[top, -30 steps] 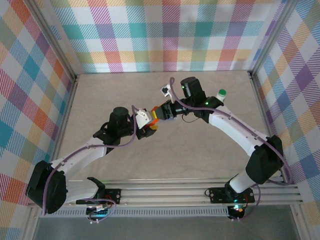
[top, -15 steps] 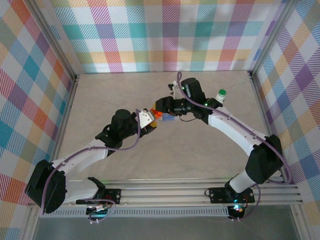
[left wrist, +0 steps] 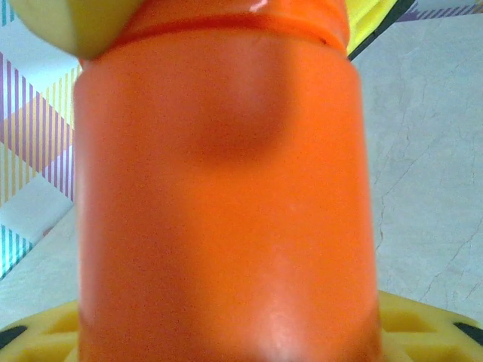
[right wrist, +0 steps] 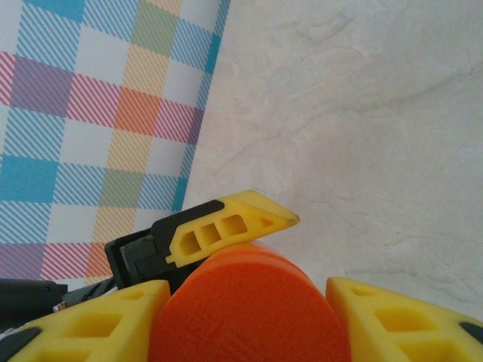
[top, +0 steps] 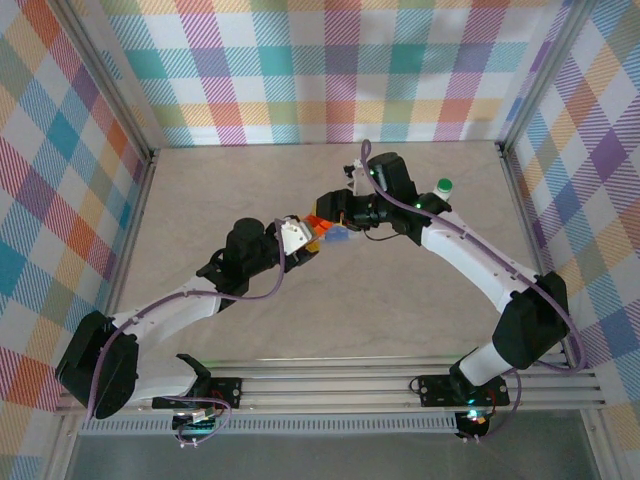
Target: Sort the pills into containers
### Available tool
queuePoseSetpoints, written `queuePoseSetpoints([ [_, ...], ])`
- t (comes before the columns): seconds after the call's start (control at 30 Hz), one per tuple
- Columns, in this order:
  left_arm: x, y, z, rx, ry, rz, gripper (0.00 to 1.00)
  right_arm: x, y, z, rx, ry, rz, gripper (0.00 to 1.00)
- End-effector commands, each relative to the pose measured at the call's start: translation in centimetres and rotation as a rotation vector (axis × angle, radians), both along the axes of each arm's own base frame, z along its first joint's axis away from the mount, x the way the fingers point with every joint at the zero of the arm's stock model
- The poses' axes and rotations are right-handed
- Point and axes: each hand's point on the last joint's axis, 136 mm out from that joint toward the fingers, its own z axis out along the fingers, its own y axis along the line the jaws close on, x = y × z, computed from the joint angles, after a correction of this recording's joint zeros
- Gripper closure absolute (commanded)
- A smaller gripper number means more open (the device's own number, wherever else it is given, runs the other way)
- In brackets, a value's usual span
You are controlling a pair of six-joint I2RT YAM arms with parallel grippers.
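Pill bottle in left gripper, orange; right gripper astride cap

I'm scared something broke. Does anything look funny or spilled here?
Nothing looks spilled or broken. One odd bit: the orange bottle is off the table, held up by the left gripper, with the right gripper straddling its cap.

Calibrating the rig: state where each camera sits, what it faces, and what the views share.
Top external: overhead, behind the robot, looking down at the table; left gripper and right gripper meet mid-table.
Left wrist: pressed close to the orange bottle, own fingers at the frame edges.
Right wrist: faces the bottle's cap, flanked by its fingers.
Shared: the orange bottle.
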Motion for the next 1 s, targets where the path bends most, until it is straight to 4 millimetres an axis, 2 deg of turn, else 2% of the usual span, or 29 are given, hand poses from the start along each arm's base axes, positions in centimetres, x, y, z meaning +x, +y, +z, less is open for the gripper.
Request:
queuePoseSetpoints([
  [0.0, -6.4, -5.5, 6.9, -0.151, -0.233, -0.389, 1.00, 3.3, -1.6, -1.2, -0.101, -0.082, -0.134, 0.47],
  [0.33, -6.7, -6.0, 6.6, -0.177, -0.199, -0.415, 1.00, 4.2, -2.4, -0.7, -0.150, -0.143, -0.170, 0.41],
  [0.47, -6.5, -6.1, 6.0, -0.171, -0.179, -0.410, 1.00, 4.3, -3.3, 0.9, -0.175, -0.208, -0.189, 0.41],
  [0.6, -6.0, -6.2, 5.0, -0.158, -0.154, -0.395, 1.00, 4.4, -5.1, 3.3, -0.191, -0.285, -0.224, 0.40],
  [0.73, -5.6, -6.4, 4.1, -0.158, -0.129, -0.386, 1.00, 4.8, -8.8, 5.8, -0.206, -0.369, -0.301, 0.38],
  [0.83, -5.1, -6.3, 3.8, -0.156, -0.116, -0.369, 1.00, 3.8, -10.2, 8.2, -0.177, -0.504, -0.289, 0.37],
  [0.9, -4.7, -6.0, 3.9, -0.162, -0.110, -0.352, 1.00, 1.9, -9.5, 9.8, -0.132, -0.647, -0.191, 0.36],
  [0.97, -4.2, -5.6, 3.9, -0.171, -0.098, -0.336, 1.00, -0.3, -8.6, 10.2, -0.082, -0.768, -0.073, 0.34],
])
